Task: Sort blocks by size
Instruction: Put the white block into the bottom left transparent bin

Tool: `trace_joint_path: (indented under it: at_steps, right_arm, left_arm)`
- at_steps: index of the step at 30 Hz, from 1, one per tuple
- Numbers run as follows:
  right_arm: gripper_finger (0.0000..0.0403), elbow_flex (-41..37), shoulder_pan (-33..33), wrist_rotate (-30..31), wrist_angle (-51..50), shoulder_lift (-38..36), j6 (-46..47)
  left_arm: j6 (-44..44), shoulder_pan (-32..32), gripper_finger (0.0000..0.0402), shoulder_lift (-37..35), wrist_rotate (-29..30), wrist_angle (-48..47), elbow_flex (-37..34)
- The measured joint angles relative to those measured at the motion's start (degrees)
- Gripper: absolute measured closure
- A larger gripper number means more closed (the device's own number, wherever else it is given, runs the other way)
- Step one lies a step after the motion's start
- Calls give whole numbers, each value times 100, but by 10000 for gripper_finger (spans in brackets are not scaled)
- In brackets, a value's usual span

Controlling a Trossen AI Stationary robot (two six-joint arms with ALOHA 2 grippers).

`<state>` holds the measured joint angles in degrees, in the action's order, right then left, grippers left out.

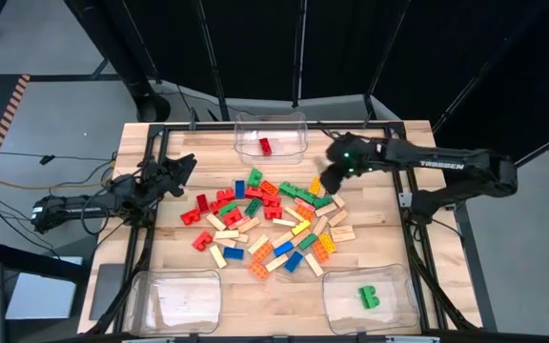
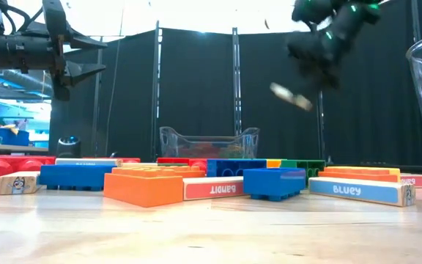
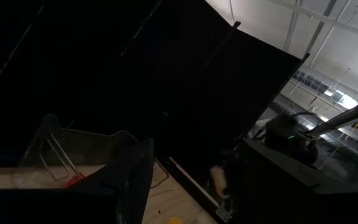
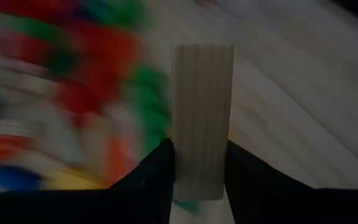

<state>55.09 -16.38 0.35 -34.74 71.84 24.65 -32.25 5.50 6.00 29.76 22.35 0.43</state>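
Pale wooden bar point(image 4: 202, 118) pinched across its narrow width between the right gripper's point(image 4: 199, 171) two dark fingers, long end sticking out past the tips. Carried in the air above the far right edge of the pile, seen in the low view as a tilted tan bar point(image 2: 290, 96) well clear of the table point(image 1: 370, 214). Judged light and stiff, smooth-sided, so prone to swivel or slide if held at one end only; grip nearer the middle of the long sides likely steadier. Rest of the blocks point(image 1: 265, 224) spread loose across the middle of the table: red, green, blue, yellow and orange studded bricks mixed with more tan bars, many touching or overlapping. Bricks probably hard and light too, best taken across the flat sides rather than over the studs.

Three clear bins around the pile: far bin point(image 1: 271, 136) with one red brick inside, near right bin point(image 1: 370, 303) with one green brick, near left bin point(image 1: 174, 297) showing no block. Left gripper point(image 1: 181, 168) raised off to the left of the pile, fingers spread wide, holding nothing.
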Motion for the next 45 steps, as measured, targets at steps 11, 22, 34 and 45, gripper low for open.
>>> trace_joint_path:
  at_steps: [11, 22, 34, 45]
  right_arm:
    - [283, 2036, 1129, -1130, 1384, 2295, -1327]
    - [283, 4731, 1841, -2250, 2012, 4656, -1785]
    - [283, 7561, 2719, -2360, 2849, 7056, -1147]
    - [283, 7786, 2932, -2801, 3272, 7625, -345]
  left_arm:
    - [-103, 0, 156, 0, -2, -7, -2]
    - [-106, 0, 156, 0, -194, -41, 0]
    - [-114, 0, 156, -2, -1483, -273, -1]
    - [-107, 1, 156, -2, -1655, -462, 0]
